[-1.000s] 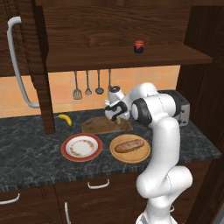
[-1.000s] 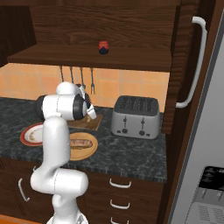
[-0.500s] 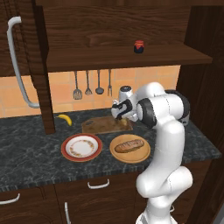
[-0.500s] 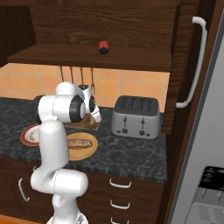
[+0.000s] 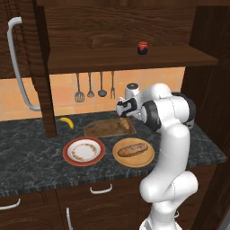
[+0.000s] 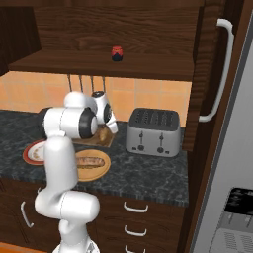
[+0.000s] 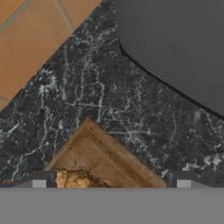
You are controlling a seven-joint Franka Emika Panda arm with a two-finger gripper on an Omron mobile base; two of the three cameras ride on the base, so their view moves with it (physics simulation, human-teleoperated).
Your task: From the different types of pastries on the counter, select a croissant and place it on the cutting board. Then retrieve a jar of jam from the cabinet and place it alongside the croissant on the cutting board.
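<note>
Hand view shows the croissant (image 7: 78, 180) lying on the cutting board (image 7: 103, 155) near its corner, the hand (image 7: 110, 180) spread apart above it, so I'd lift straight up before reaching for the jar of jam (image 5: 142, 47) on the cabinet shelf (image 5: 121, 59).

Glossy white rounded arm segments with dark joint rings, two small dark-tipped fingers (image 7: 42, 179).

The croissant (image 7: 78, 180) was cut off at the hand view's lower edge, above the cutting board (image 7: 103, 159); the pincer (image 7: 111, 180) showed only its fingertips (image 7: 40, 178), its grip unclear.
</note>
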